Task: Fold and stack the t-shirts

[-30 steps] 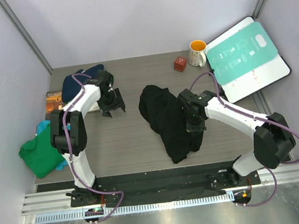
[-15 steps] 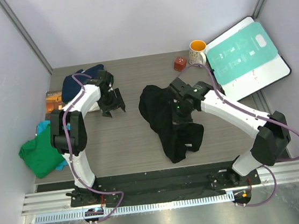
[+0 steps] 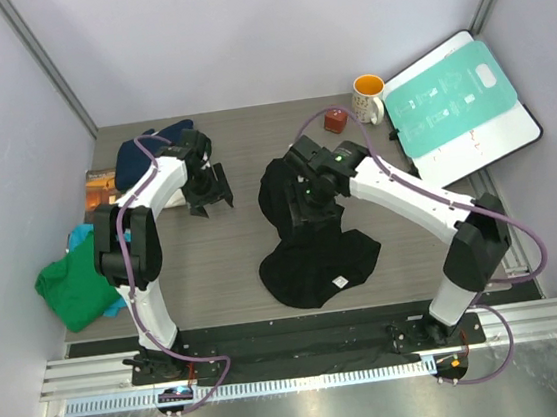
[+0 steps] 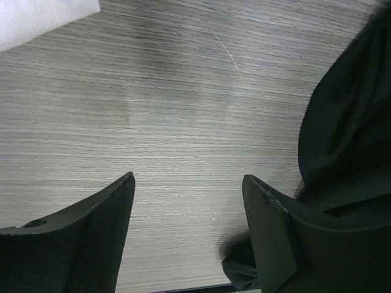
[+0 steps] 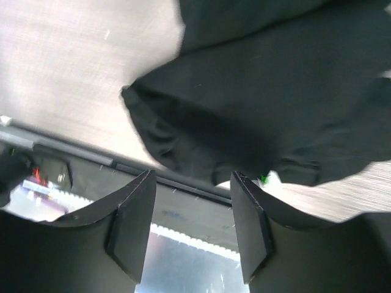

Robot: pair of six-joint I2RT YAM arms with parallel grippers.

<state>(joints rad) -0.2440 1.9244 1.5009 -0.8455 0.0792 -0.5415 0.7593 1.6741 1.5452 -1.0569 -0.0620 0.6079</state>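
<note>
Right gripper [image 3: 309, 193] has travelled toward the far edge, and the black t-shirt [image 3: 317, 262], at table centre, now fans wider toward the near edge. Both grippers stand spread and empty; left gripper [image 3: 206, 192] hovers near the far-left corner. Flattening appears underway; folding not begun.

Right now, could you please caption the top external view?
Right tool open over crumpled black t-shirt; left tool open over table.

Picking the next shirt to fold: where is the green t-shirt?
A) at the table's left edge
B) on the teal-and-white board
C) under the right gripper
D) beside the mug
A: the green t-shirt lies crumpled at the left edge of the table, far from the black t-shirt in the middle.
</note>
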